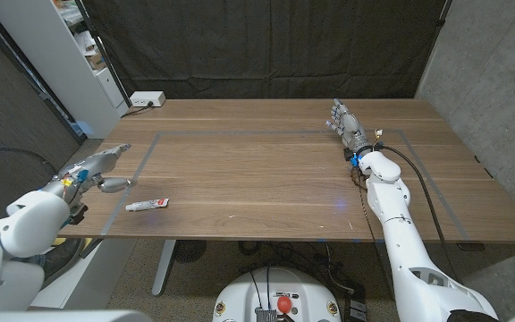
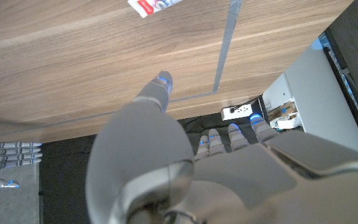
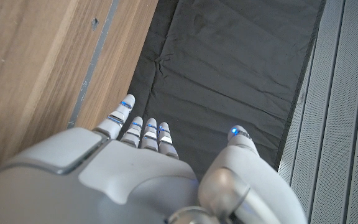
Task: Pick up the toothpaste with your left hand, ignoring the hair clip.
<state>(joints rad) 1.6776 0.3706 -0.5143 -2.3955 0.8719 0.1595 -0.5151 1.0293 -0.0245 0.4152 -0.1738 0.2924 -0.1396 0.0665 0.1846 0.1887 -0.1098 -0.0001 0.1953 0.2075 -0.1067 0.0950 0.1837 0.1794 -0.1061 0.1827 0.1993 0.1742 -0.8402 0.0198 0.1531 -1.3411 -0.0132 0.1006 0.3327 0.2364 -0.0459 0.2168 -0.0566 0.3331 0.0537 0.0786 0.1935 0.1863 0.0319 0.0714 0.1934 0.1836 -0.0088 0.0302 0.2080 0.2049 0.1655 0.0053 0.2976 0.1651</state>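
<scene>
The toothpaste [image 1: 147,205], a small white tube with red print, lies flat near the table's front left edge; its end also shows in the left wrist view [image 2: 156,5]. My left hand [image 1: 101,168] hovers just left of and behind the tube, fingers stretched out and thumb spread toward it, holding nothing. In the left wrist view the left hand [image 2: 185,168] has a gap of bare wood between its thumb and the tube. My right hand [image 1: 342,119] stands at the table's far right, fingers straight and together, holding nothing; it also shows in the right wrist view [image 3: 148,168].
A grey tape line [image 1: 240,134] marks a rectangle on the wooden table. A white power strip [image 1: 147,98] sits on the table's back left corner, beside a white shelf [image 1: 79,54]. A black cable [image 1: 418,188] runs along my right arm.
</scene>
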